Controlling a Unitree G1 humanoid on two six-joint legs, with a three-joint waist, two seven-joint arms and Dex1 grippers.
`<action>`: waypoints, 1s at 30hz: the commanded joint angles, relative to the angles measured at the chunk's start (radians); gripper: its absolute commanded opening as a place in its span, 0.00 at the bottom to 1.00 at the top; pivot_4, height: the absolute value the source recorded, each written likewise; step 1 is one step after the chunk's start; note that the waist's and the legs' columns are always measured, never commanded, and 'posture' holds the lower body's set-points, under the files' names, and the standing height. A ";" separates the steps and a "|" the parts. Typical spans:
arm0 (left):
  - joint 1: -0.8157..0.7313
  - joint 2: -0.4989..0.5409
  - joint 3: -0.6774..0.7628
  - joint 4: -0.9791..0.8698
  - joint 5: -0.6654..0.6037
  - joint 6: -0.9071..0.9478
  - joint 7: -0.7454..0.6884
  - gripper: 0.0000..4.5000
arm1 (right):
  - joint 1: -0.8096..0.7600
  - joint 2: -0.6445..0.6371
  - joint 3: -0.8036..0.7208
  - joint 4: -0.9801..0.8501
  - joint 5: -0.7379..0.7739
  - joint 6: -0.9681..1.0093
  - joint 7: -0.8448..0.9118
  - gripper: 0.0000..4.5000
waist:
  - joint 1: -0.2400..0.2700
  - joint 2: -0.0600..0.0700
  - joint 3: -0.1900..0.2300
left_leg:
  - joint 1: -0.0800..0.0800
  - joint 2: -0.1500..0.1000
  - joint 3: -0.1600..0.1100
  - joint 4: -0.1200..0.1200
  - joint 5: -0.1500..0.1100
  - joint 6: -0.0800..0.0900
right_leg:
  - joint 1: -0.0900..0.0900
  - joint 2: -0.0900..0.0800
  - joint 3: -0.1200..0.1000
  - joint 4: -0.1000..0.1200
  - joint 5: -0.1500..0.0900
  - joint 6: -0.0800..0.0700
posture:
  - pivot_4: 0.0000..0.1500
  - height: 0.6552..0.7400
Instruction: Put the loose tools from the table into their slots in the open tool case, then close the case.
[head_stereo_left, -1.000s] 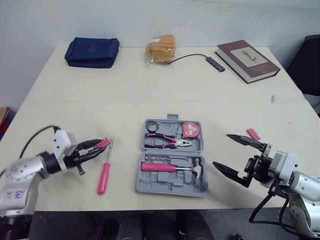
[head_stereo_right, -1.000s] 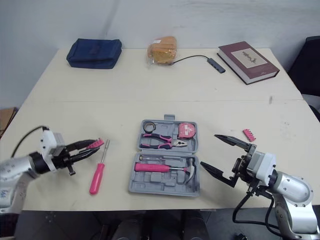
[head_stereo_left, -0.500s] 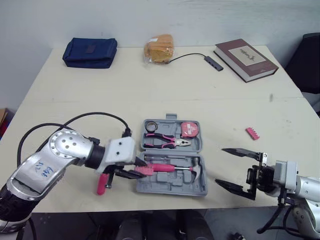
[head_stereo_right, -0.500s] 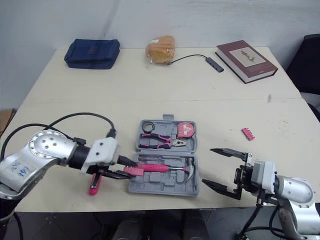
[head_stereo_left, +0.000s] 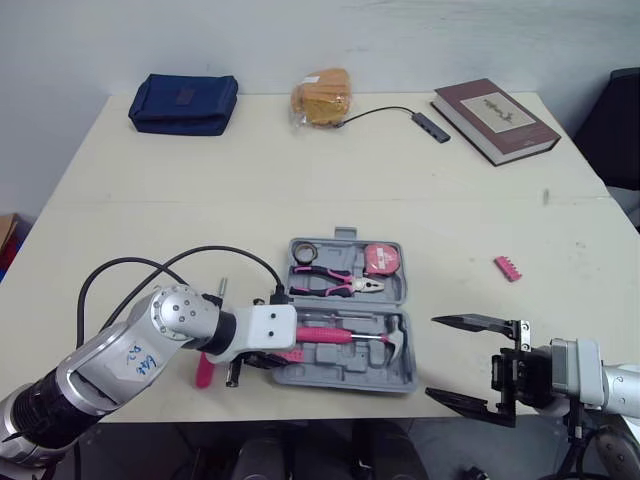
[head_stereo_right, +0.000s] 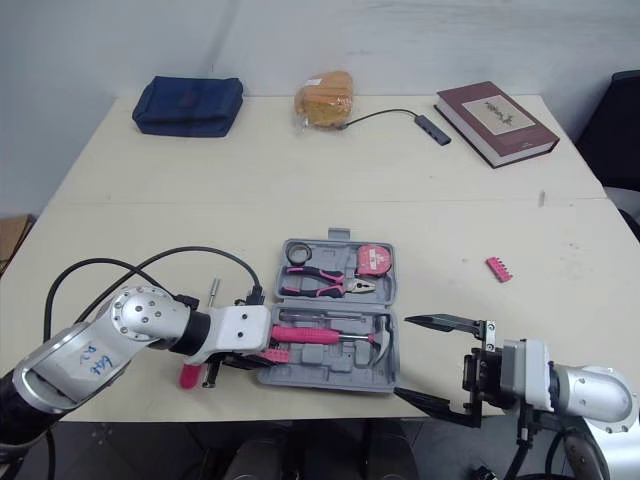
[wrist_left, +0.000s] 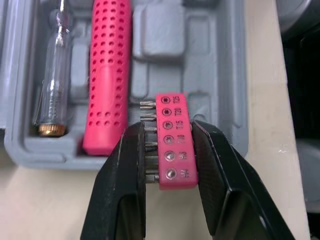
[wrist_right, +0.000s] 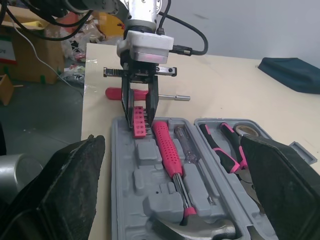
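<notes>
The open grey tool case (head_stereo_left: 350, 372) lies near the table's front edge, holding a pink-handled hammer (head_stereo_left: 340, 336), pliers (head_stereo_left: 335, 284) and a tape measure (head_stereo_left: 380, 260). My left gripper (head_stereo_left: 283, 357) is shut on a pink bit holder (wrist_left: 172, 142) and hovers over the case's front left slots, beside the hammer handle (wrist_left: 107, 85). A pink screwdriver (head_stereo_left: 204, 371) lies left of the case, partly hidden by my left arm. A second pink bit holder (head_stereo_left: 507, 268) rests on the table to the right. My right gripper (head_stereo_left: 432, 356) stands open right of the case, holding nothing.
Along the far edge are a blue pouch (head_stereo_left: 184, 103), a bagged bread (head_stereo_left: 321, 97), a cabled USB hub (head_stereo_left: 430, 125) and a maroon book (head_stereo_left: 495, 120). A black cable (head_stereo_left: 175, 262) loops from my left arm over the table.
My left gripper carried the bit holder rightwards from beside the screwdriver to over the case's front left slots. The right gripper drew back toward the table's front edge, still open.
</notes>
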 joint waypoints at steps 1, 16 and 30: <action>-0.012 -0.023 0.004 0.000 0.020 0.002 0.007 0.16 | 0.005 -0.007 -0.032 -0.043 0.022 0.005 -0.013 1.00 | 0.003 -0.001 0.000 | 0.000 0.000 0.000 0.000 0.000 0.000 | 0.000 0.000 0.000 0.000 0.000 0.000 | 1.00 1.00; -0.042 -0.111 -0.016 0.004 0.018 0.048 -0.006 0.16 | -0.015 0.004 -0.024 -0.013 -0.004 0.003 -0.040 1.00 | 0.015 -0.001 0.001 | -0.001 0.000 -0.001 0.003 0.000 0.002 | 0.000 -0.001 -0.001 0.002 0.000 0.000 | 1.00 1.00; -0.003 -0.149 0.000 0.027 0.026 0.038 0.017 0.39 | -0.009 0.012 -0.015 -0.032 -0.005 0.022 -0.070 1.00 | 0.017 -0.001 0.001 | -0.003 0.000 -0.002 0.010 -0.001 0.003 | 0.001 -0.002 -0.001 0.003 0.000 0.001 | 1.00 1.00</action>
